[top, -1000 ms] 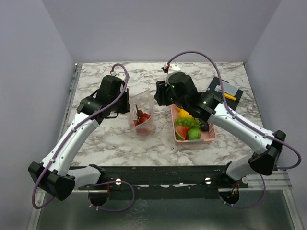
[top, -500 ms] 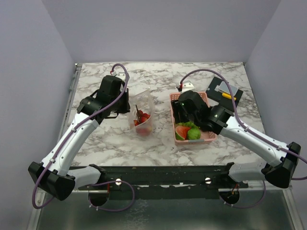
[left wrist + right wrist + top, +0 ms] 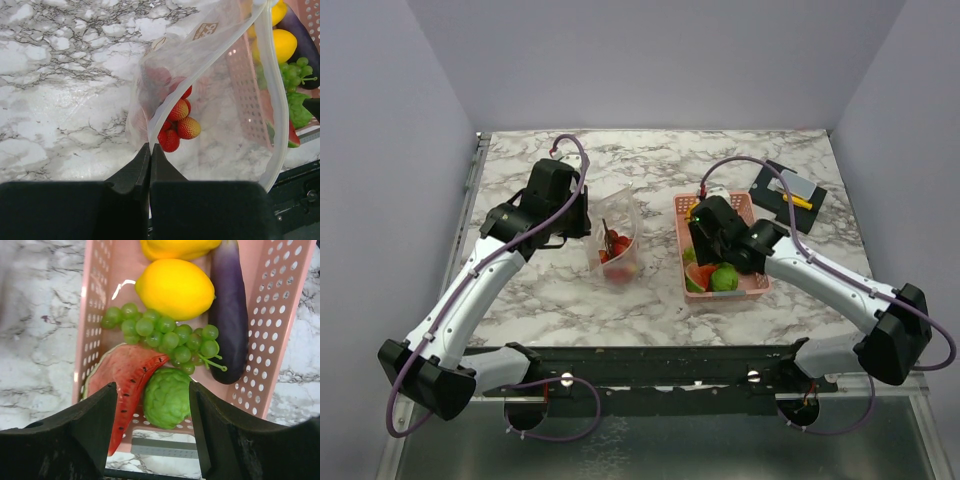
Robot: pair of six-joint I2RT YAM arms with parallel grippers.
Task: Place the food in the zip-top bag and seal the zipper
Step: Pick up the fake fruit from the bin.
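Observation:
My left gripper (image 3: 150, 145) is shut on one lip of the clear zip-top bag (image 3: 220, 100), holding its mouth open over the marble table. The zipper (image 3: 278, 100) runs along the open mouth edge, unsealed. Several red lychees (image 3: 177, 125) lie inside the bag (image 3: 618, 240). My right gripper (image 3: 152, 390) is open and hangs low over the pink basket (image 3: 285, 315). A lumpy green vegetable (image 3: 167, 397) and the edge of the watermelon slice (image 3: 125, 380) sit between its fingers, not gripped. Green grapes (image 3: 165, 337), a lemon (image 3: 175, 287) and a purple eggplant (image 3: 229, 315) lie farther back in the basket.
The pink basket (image 3: 760, 285) stands just right of the bag. A black mat (image 3: 788, 190) with small yellow and grey items lies at the back right. Walls close the table in on the left, back and right.
My right arm swung from near the bag back over the basket and dropped toward the food, its jaws opening wider. The left arm and the bag stayed still.

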